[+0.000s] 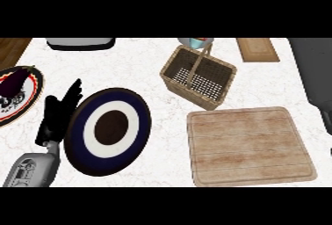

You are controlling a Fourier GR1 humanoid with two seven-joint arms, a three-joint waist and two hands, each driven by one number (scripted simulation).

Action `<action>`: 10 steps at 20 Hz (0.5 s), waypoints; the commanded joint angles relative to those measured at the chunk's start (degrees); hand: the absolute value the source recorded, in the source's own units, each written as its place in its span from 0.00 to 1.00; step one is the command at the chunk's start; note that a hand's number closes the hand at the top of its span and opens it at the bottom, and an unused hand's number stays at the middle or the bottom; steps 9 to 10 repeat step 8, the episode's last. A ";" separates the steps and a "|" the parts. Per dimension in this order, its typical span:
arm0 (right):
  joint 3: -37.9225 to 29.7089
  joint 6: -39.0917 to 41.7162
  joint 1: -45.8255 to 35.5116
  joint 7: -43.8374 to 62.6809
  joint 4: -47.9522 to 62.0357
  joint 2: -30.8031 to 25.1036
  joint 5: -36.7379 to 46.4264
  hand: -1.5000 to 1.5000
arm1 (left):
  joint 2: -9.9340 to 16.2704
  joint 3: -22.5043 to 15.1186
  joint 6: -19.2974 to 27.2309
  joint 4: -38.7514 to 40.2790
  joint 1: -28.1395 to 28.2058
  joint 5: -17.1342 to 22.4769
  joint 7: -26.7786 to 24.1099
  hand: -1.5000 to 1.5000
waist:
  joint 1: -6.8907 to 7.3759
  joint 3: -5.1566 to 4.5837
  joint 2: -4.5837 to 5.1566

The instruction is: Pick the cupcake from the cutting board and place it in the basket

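Head view, square wooden cutting board (250, 147), woven wicker basket (198, 77), left hand (58, 112) apparently spread, fingers straight.

Grey forearm (31, 169), blk left hand (57, 115)

From my feed, the cutting board (250, 147) lies at the near right of the table (139, 59). The basket (198, 78) stands just behind it, toward the middle. A plate (108, 131) lies left of the board, well apart from it. The left hand (59, 113) rests at that plate's left edge, fingers up. Farther left, another plate (19, 94) runs off the view's edge with something lying on it. I see a wooden board (257, 49) behind and to the right of the basket.
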 commanded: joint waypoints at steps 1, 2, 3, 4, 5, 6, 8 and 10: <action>-3.49 -0.63 4.05 4.69 -8.18 -4.66 -1.25 0.00 | -0.23 0.37 0.27 -0.39 0.02 0.01 0.09 0.50 | -1.18 0.05 -0.33; -2.68 -0.38 8.03 4.78 -13.02 -4.23 -1.21 0.00 | 0.21 1.37 0.54 -1.57 0.35 0.56 1.07 0.50 | -1.23 0.06 -0.44; -4.85 2.30 9.17 4.57 -13.99 -6.93 -3.24 0.00 | -0.15 0.75 0.14 -0.33 0.73 0.11 -0.61 0.50 | -1.45 0.05 -0.34; -3.54 2.81 12.63 7.45 -19.07 -5.28 -2.65 0.00 | -0.91 0.53 1.19 -1.19 1.52 -0.28 -0.03 0.50 | -1.53 0.04 -0.49; -4.32 3.78 13.89 7.10 -22.30 -6.71 -3.58 0.00 | -0.85 1.94 1.00 2.98 -0.99 0.39 -1.47 0.50 | -2.55 0.01 -0.45; -4.96 7.51 18.78 4.69 -24.94 -8.31 -6.34 0.00 | 0.42 1.03 -0.69 -0.69 0.89 0.61 1.52 0.50 | -2.14 0.09 -0.57; -7.53 8.49 22.78 4.36 -31.64 -11.18 -8.88 0.00 | 0.49 2.98 0.65 2.17 -0.28 0.67 0.29 0.50 | -3.14 0.07 -0.51; -7.53 8.49 22.78 4.36 -31.64 -11.18 -8.88 0.00 | 0.49 2.98 0.65 2.17 -0.28 0.67 0.29 0.50 | -3.14 0.07 -0.51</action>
